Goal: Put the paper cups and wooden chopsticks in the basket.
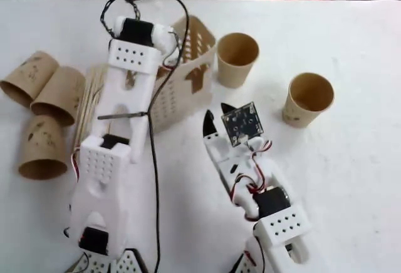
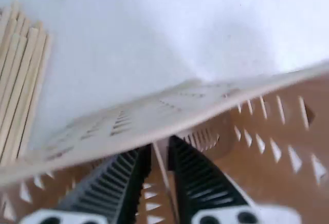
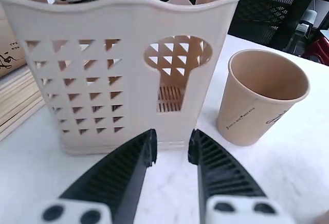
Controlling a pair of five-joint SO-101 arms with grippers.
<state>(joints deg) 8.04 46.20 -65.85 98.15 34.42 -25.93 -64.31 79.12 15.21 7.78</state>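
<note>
In the basket [image 3: 128, 23], the left jaws pinch a chopstick [image 2: 160, 170], while the right jaws, ajar and empty, could tip the basket.

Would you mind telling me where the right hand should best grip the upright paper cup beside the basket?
Take the paper cup by its rim from above, one finger inside the open mouth and one outside, on the side facing away from the basket. It stands upright, mouth up, with the basket wall close beside it, so a sideways grip looks crowded there.
</note>
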